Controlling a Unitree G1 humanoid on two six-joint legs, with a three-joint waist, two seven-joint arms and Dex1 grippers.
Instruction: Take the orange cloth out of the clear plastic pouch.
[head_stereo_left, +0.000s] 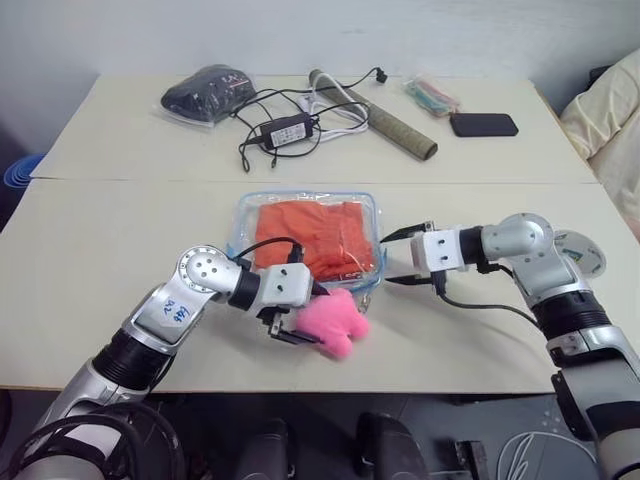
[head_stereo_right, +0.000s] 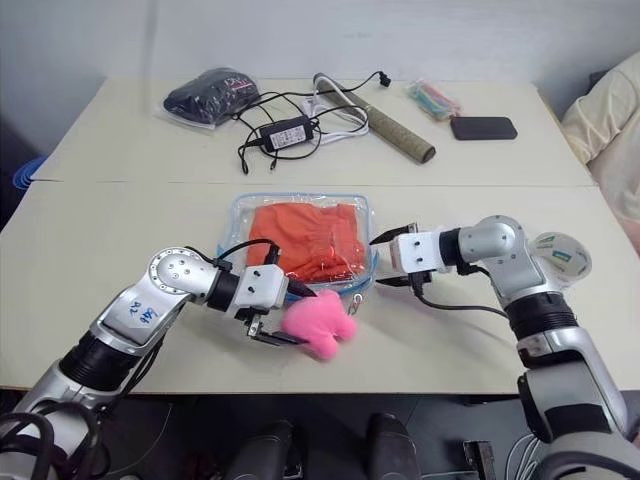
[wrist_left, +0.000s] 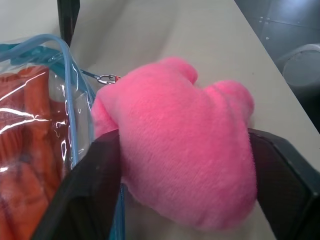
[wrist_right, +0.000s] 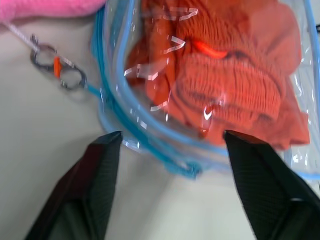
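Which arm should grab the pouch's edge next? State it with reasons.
Right. The right gripper is open with the clear plastic pouch rim between its fingers; the left gripper straddles the pink plush toy instead.

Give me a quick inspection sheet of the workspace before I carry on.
Surface: two pale tables butted together.
Job's things: clear plastic pouch lies flat on the near table, orange cloth still inside; a pink plush charm is clipped to the pouch's near corner.
Clutter: far table holds a clear bag of dark contents, a rolled mat, a black phone and a small colourful packet.
Grippers: left gripper straddles the plush, fingers against its sides; right gripper is open at the pouch's edge.
Cables: power adapter with tangled leads on the far table.
Surroundings: cream fabric at the right edge.
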